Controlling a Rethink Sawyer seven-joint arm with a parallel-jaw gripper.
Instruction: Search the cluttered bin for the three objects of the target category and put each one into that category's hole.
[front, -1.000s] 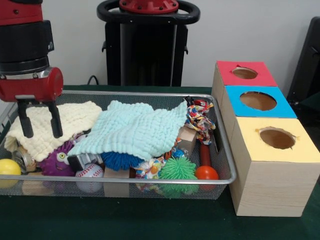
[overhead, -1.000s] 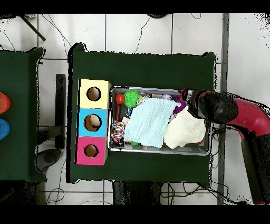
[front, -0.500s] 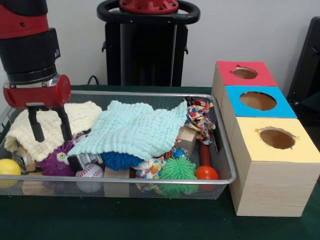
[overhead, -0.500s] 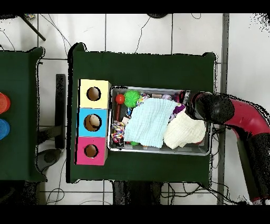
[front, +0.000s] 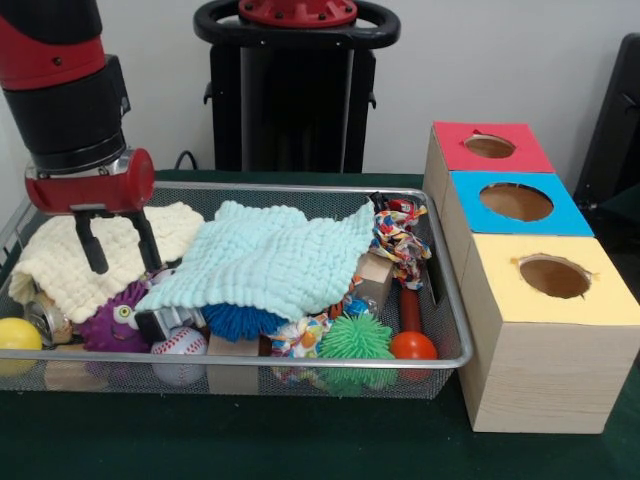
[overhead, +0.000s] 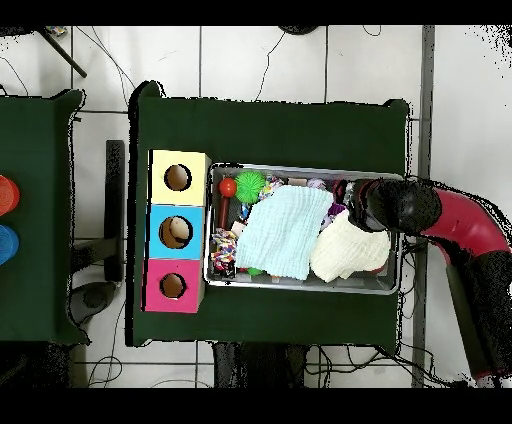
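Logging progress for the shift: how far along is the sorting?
Early. Something pale shows inside the blue box's hole; the other holes look empty. The gripper hangs open and empty over the cream cloth. The bin remains cluttered, toys half hidden under the mint cloth.

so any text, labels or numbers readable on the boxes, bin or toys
None can be read in either view.
Red box, blue box, yellow box: plain coloured tops with holes, no labels.
Bin and toys, such as the baseball: no print that can be made out.
Hand: no visible markings.
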